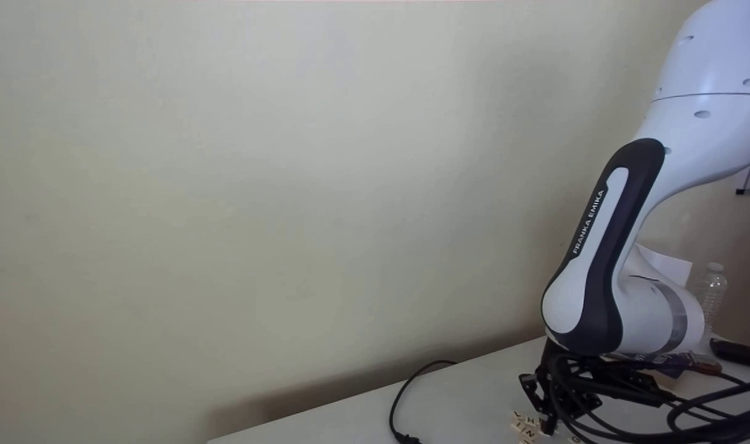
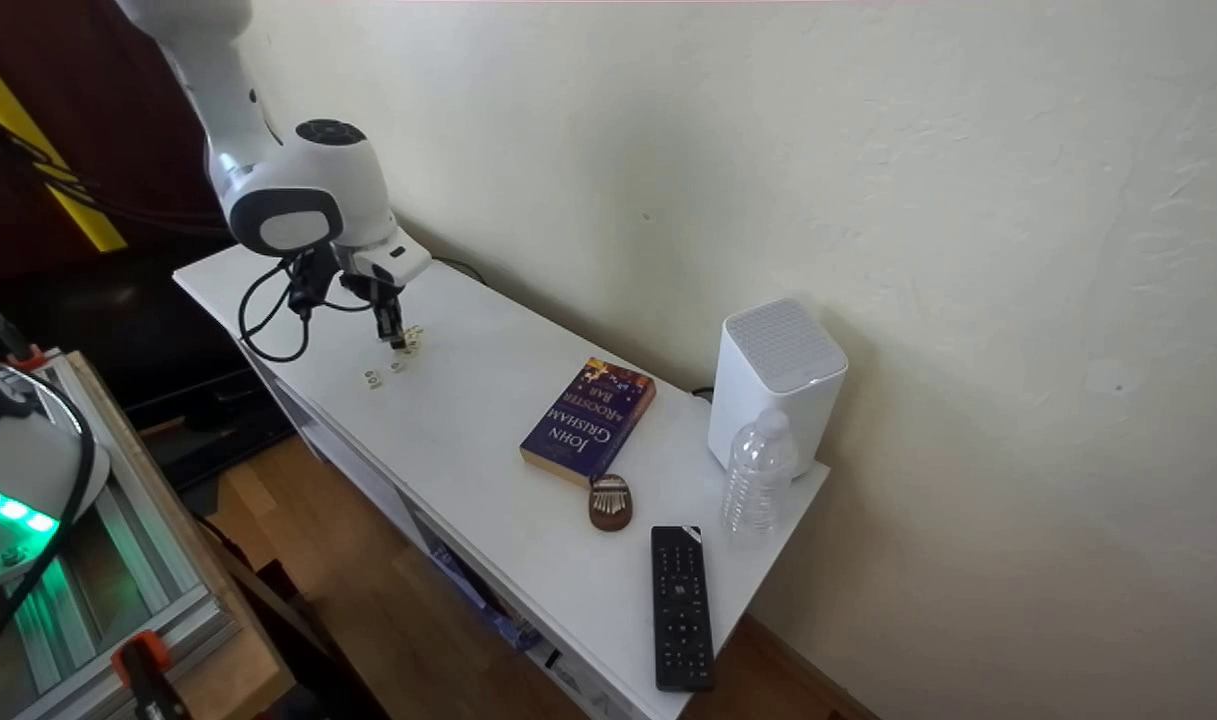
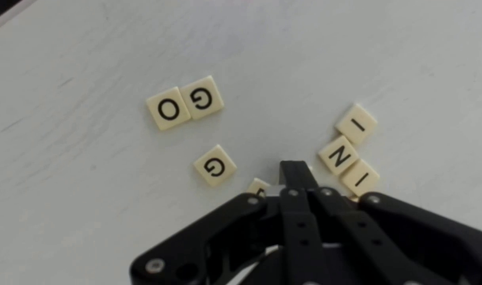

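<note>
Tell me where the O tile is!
In the wrist view, the O tile lies left of centre on the white tabletop, edge to edge with a G tile on its right in the picture.

Arm (image 1: pixel 701 129) white with black trim, sloping down from top edge in both exterior views. Wrist (image 2: pixel 368 195) bent at lower end of forearm (image 1: pixel 599 246); hand (image 3: pixel 299 172) below it, aimed nearly straight down. Fingers (image 3: pixel 296 174) pressed together, jaws closed, tips lowest. In wrist view, black links (image 3: pixel 197 241) splayed either side of fingers along bottom.
</note>
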You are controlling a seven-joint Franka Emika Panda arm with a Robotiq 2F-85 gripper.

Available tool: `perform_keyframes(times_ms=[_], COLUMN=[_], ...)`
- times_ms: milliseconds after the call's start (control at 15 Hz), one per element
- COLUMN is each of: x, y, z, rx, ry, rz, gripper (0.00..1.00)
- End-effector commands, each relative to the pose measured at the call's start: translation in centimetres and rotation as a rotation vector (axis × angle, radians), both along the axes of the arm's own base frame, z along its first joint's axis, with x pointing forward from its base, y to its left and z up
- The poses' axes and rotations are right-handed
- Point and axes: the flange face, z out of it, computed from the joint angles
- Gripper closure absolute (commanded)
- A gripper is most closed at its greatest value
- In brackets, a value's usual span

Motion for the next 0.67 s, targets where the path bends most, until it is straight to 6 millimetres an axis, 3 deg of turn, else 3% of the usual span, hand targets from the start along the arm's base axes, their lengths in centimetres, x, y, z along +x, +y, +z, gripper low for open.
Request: perform_keyframes(times_ms=[0,600], x=[0.9,0.4], y=[0.3,-0.2], z=[-0.8,-1.9], rx=[0.012,0.038], ry=[-0.002,0.129], rz=[0.030,0.066], gripper=[1.00,1.00])
